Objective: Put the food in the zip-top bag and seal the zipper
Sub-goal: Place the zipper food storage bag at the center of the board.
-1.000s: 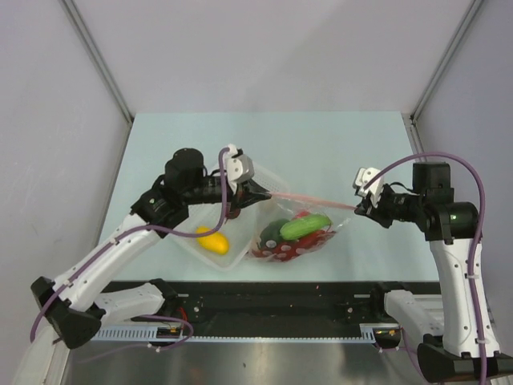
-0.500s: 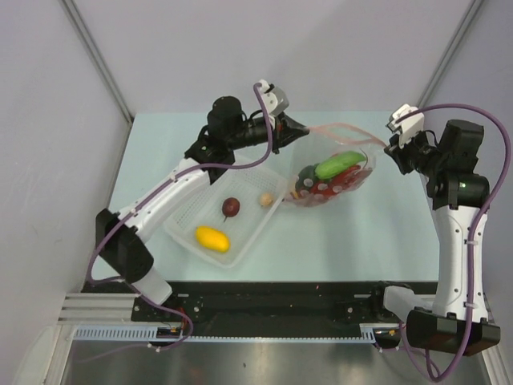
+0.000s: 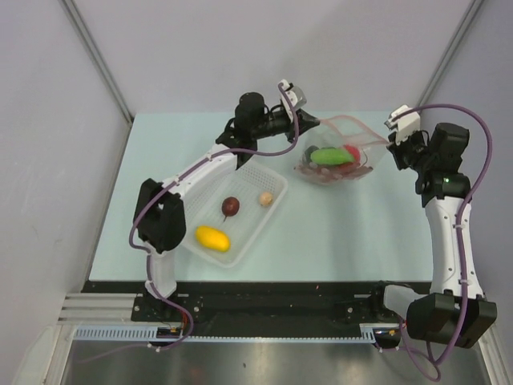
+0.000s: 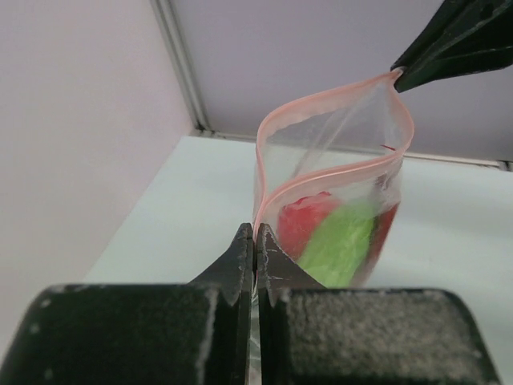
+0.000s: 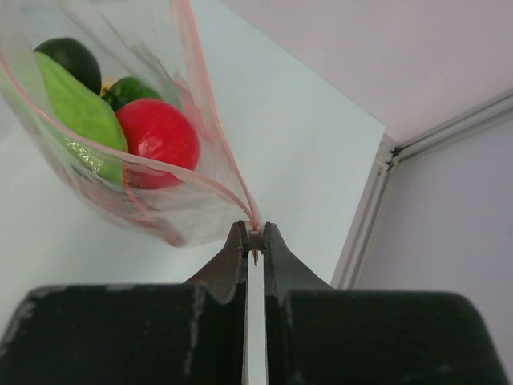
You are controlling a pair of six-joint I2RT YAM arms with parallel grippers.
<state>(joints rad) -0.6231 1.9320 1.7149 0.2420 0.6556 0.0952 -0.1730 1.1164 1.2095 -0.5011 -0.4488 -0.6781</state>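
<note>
The clear zip-top bag (image 3: 337,160) hangs between my two grippers at the far right of the table. It holds a green cucumber (image 3: 329,156), a red tomato (image 3: 350,151) and other pieces. My left gripper (image 3: 307,126) is shut on the left end of the pink zipper (image 3: 346,122). My right gripper (image 3: 390,144) is shut on its right end. The zipper's two strips (image 4: 337,172) bow apart, so the mouth is open. The left wrist view shows the tomato (image 4: 303,220) and cucumber (image 4: 341,245). The right wrist view shows the cucumber (image 5: 76,108), tomato (image 5: 158,132) and a green pepper (image 5: 132,88).
A white mesh basket (image 3: 258,233) lies left of the bag. It holds a dark plum (image 3: 231,207), a beige mushroom (image 3: 265,198) and a yellow piece (image 3: 212,238). Grey walls close the table at the back and sides. The right wall post (image 5: 361,216) is near my right gripper.
Both grippers have carried the bag from the near middle of the table up and to the far right. The zipper went from stretched straight to bowed open. The basket and its pieces stayed.
</note>
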